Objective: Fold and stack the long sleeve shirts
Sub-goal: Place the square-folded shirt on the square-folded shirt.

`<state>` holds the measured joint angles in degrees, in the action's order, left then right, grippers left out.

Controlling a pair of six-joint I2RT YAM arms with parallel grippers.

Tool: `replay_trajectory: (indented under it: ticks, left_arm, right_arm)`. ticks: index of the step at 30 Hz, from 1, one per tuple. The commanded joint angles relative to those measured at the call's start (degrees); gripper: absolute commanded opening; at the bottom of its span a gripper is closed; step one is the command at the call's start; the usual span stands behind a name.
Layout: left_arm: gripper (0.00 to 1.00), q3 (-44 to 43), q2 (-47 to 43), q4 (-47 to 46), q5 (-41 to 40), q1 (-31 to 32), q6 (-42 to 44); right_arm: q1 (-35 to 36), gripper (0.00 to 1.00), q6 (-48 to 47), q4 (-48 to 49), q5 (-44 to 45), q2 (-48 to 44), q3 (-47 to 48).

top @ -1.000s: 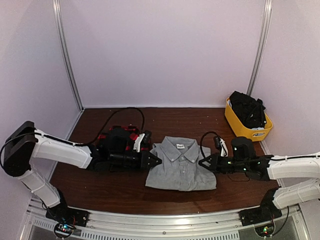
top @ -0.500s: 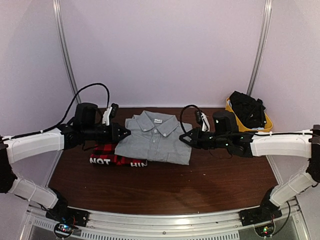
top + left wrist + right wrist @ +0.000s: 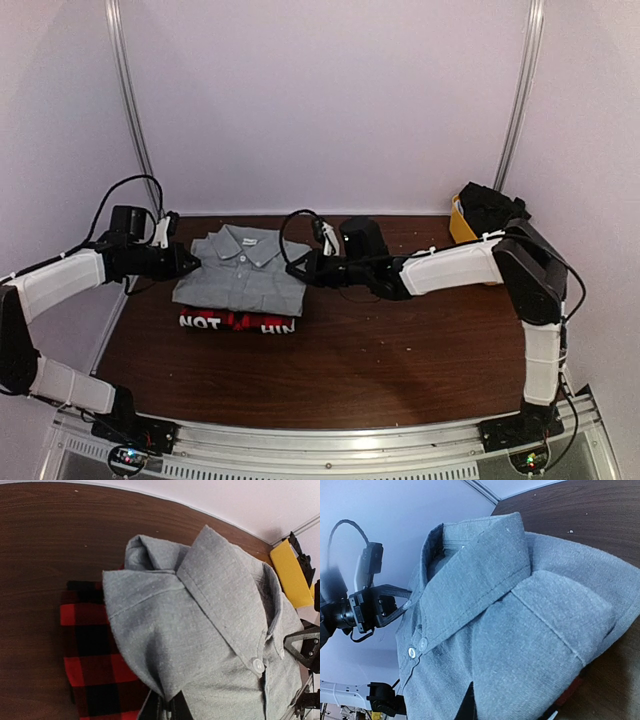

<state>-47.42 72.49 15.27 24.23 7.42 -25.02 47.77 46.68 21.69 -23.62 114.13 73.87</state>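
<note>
The folded grey long sleeve shirt (image 3: 240,272) is held between both grippers over the folded red-and-black plaid shirt (image 3: 235,321), whose white hem lettering shows in front. My left gripper (image 3: 190,262) is shut on the grey shirt's left edge, and the cloth bunches into its jaws (image 3: 172,707). My right gripper (image 3: 298,268) is shut on the right edge (image 3: 470,705). In the left wrist view the plaid shirt (image 3: 90,650) lies under the grey shirt (image 3: 210,630). Collar and buttons of the grey shirt (image 3: 510,630) fill the right wrist view. Whether grey rests on plaid I cannot tell.
A yellow bin (image 3: 458,225) holding dark clothes (image 3: 490,210) stands at the back right corner, partly behind the right arm. The bin (image 3: 290,572) also shows in the left wrist view. Back and left walls stand close to the shirts. Brown tabletop (image 3: 400,350) stretches in front.
Both arms have carried the grey shirt from the table's middle to the back left, over the plaid shirt. Both grippers stay shut on it.
</note>
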Motion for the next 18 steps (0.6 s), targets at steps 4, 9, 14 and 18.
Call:
replay_trajectory:
  ticks: [4, 9, 14, 18]
  left_arm:
    - [0.0, -1.34, 5.74, 1.64, -12.01, -5.49, 3.34]
    - [0.0, -1.97, 12.05, 0.29, -12.91, -5.91, 2.42]
    - [0.15, -2.15, 14.92, 1.04, -13.62, -5.93, 1.49]
    - [0.48, -2.42, 13.29, 1.07, -13.39, -5.93, 1.54]
  right_arm:
    - [-0.25, 0.0, 0.15, 1.09, 0.52, 11.07, 7.96]
    - [-0.9, 0.0, -0.22, 3.3, 1.01, 14.92, 8.19]
    - [-1.52, 0.22, 0.57, 6.28, -1.65, 17.0, 6.73]
    - [-3.63, 0.4, -1.78, 5.22, -0.43, 12.12, 1.86]
